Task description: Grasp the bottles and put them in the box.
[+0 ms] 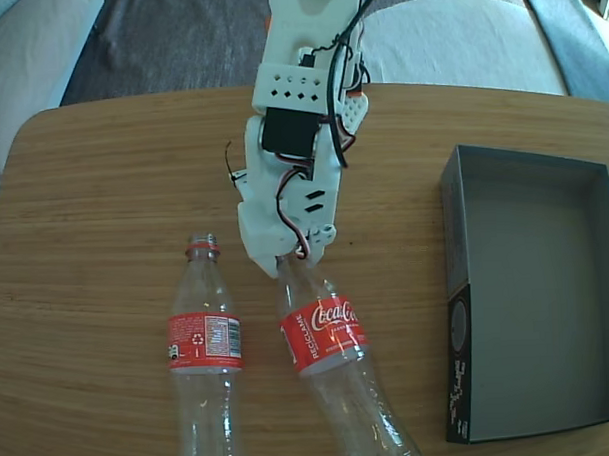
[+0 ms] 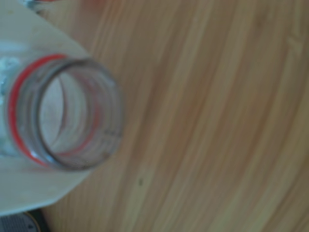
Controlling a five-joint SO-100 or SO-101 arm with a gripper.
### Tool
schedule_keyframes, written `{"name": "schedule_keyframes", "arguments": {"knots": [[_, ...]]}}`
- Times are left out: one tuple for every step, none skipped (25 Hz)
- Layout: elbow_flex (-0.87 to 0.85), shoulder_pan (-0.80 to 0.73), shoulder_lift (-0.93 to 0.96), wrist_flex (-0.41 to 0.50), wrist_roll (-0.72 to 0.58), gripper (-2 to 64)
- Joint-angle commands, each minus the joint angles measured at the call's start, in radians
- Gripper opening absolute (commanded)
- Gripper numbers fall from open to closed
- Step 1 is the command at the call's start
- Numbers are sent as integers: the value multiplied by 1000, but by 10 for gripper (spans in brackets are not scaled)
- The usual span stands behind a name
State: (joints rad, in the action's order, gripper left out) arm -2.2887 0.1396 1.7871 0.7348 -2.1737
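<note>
Clear plastic bottle (image 1: pixel 329 357) lies on the desk (image 1: pixel 104 225) with its neck in the pincer (image 1: pixel 286 261), apparently clenched on it; grip firmly, lift level, carry to the box (image 1: pixel 532 290) at the pincer's right in the fixed view.

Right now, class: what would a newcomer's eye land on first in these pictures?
The white arm's gripper sits at the neck of the tilted right bottle at the middle of the wooden table. A second bottle lies to its left, and the empty box waits at the right.
</note>
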Motion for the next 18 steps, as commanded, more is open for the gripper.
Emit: {"name": "schedule_keyframes", "arguments": {"knots": [[12, -6, 21, 5, 0, 109], [11, -6, 21, 5, 0, 109], [11, -6, 21, 5, 0, 109], [11, -6, 21, 5, 0, 109], [11, -6, 21, 5, 0, 109], [11, -6, 21, 5, 0, 109], [11, -6, 21, 5, 0, 109], [12, -8, 21, 5, 0, 109], [15, -14, 21, 5, 0, 108], [20, -20, 21, 5, 0, 108], [23, -21, 21, 5, 0, 108], [26, -23, 23, 5, 0, 108], [29, -23, 23, 6, 0, 108], [35, -23, 23, 6, 0, 108], [37, -23, 23, 8, 0, 108], [37, -23, 25, 9, 0, 108], [38, -23, 25, 20, 0, 108], [44, -23, 25, 32, 0, 108]]}}
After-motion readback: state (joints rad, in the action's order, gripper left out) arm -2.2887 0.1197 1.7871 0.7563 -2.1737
